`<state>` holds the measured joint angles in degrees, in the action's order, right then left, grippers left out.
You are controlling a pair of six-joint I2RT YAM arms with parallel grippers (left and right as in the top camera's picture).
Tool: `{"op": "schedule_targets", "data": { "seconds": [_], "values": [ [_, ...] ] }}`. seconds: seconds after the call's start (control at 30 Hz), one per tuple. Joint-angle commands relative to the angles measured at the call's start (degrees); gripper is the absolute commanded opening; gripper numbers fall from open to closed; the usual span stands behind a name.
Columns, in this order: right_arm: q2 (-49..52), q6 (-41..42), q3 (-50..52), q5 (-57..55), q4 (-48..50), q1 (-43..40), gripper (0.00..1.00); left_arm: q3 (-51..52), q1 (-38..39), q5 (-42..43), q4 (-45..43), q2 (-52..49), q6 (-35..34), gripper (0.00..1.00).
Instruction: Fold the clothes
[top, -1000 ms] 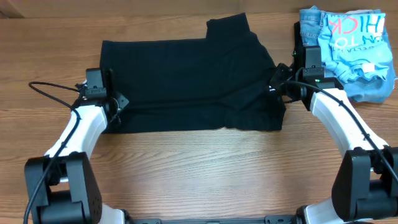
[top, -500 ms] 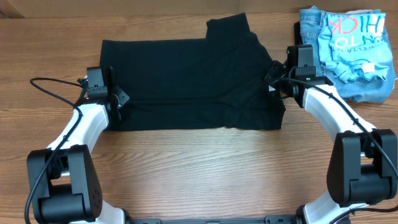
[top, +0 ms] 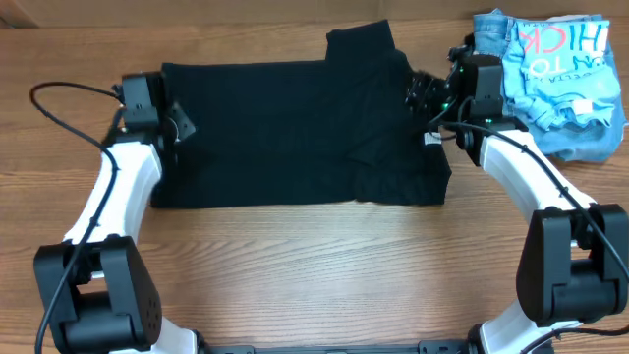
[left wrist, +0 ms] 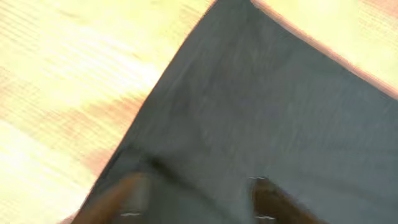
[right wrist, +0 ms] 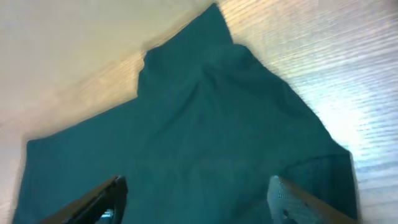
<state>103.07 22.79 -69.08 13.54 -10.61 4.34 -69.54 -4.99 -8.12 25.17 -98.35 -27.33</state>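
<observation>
Black soft fabric covers the middle of the worktop (top: pixel 295 265): the T-shirt (top: pixel 295 128) lies flat, its long axis running left to right between the two arms. The left tool (top: pixel 167 116) hovers at the shirt's left edge, fingers parted above the cloth and gripping nothing. A loose flap (top: pixel 360 44) juts from the far edge, toward the right end. The right tool (top: pixel 423 93) sits just beside that flap, spread wide and empty, with the cloth stretching away in front of it. A small white label (top: pixel 432 140) shows at the right edge, close to that arm. The flap looks like the right arm's to take, being far nearer. No bin or basket is in view. Well right, a light blue printed shirt (top: pixel 565 79) is heaped on jeans (top: pixel 488 34).
</observation>
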Motion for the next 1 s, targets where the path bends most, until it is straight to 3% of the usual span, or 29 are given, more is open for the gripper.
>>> {"op": "schedule_targets", "data": {
  "seconds": [0.0,0.07,0.1,0.2,0.33,0.5,0.67,0.97],
  "values": [
    [-0.2,-8.2,-8.6,1.5,-12.5,0.0,0.61,-4.1,0.7,6.4,6.2,1.7,2.1,0.04],
    [-0.2,-8.3,-12.3,1.3,-24.1,0.0,0.17,-4.1,1.1,8.1,10.6,1.2,2.1,0.04],
    [-0.2,-8.3,-12.3,1.3,-28.2,0.0,0.04,-4.1,1.2,7.8,12.7,0.9,2.1,0.04],
    [-0.2,-8.2,-12.2,-2.4,-44.3,0.0,0.04,-3.7,1.3,7.8,19.0,-1.3,2.1,0.04],
    [-0.2,-7.8,-10.0,-7.7,-51.1,0.0,0.04,-3.7,1.8,8.3,25.0,-6.6,2.1,0.04],
    [-0.1,-5.2,-1.0,-8.7,-46.2,0.0,0.04,-3.7,1.8,12.2,29.7,-12.3,2.2,0.04],
    [-0.1,-4.7,1.7,-10.1,-43.0,0.0,0.04,-3.7,1.8,12.0,31.8,-13.0,3.2,0.04],
    [-0.1,-4.8,7.8,-10.1,-33.1,0.0,0.04,0.9,1.6,8.7,29.4,-13.0,3.1,0.04]
  ]
}}
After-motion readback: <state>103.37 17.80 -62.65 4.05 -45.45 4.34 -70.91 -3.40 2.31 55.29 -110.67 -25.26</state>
